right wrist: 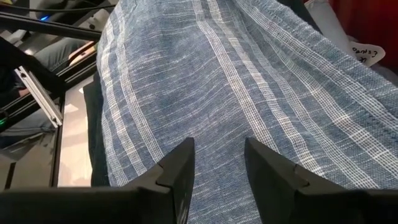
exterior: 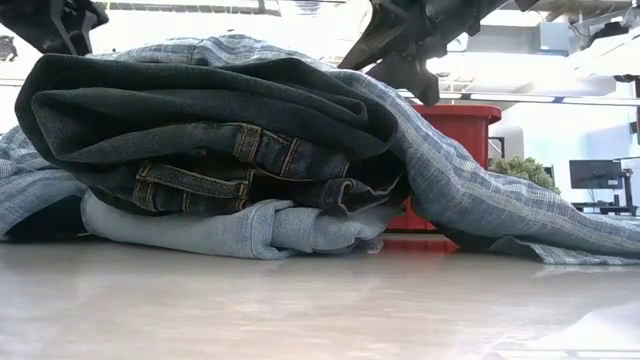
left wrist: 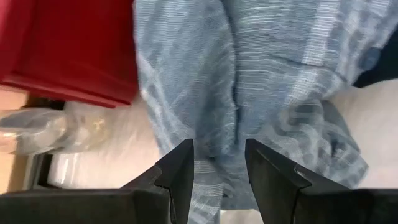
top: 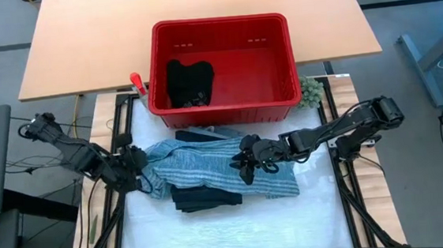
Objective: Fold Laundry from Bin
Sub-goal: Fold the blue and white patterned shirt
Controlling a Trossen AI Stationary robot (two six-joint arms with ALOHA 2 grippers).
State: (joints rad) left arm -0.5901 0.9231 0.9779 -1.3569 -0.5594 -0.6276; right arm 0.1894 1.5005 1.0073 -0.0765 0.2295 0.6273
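A blue-white striped garment (top: 208, 161) lies spread over dark folded jeans (exterior: 200, 120) on the white table top, in front of the red bin (top: 264, 65). Under the jeans lies a light blue garment (exterior: 230, 230). A black garment (top: 189, 80) rests on the bin's floor. My left gripper (top: 135, 169) is part open above the striped garment's left end. My right gripper (top: 244, 163) is part open above its right half. My left gripper is over bunched folds at the striped garment's left end (left wrist: 217, 143), slanting down from the table's left. How many layers, if any, it has between its two fingers I cannot tell. The cloth runs below the fingers, creased, onto the table and the pile. My right gripper is over the striped garment's top surface (right wrist: 217, 134) with nothing between its two fingers, slanting down from the table's right. Below the fingers the cloth runs smooth toward the left gripper. It drapes over the jeans, and its right edge (exterior: 560, 235) lies on the table.
A green fuzzy lump (top: 310, 92) sits by the bin's right front corner. An orange-handled item (top: 135, 82) lies at the bin's left. A wooden table (top: 80, 40) extends behind the bin. Black frame rails (top: 346, 193) border the white surface, which is bare along its near edge.
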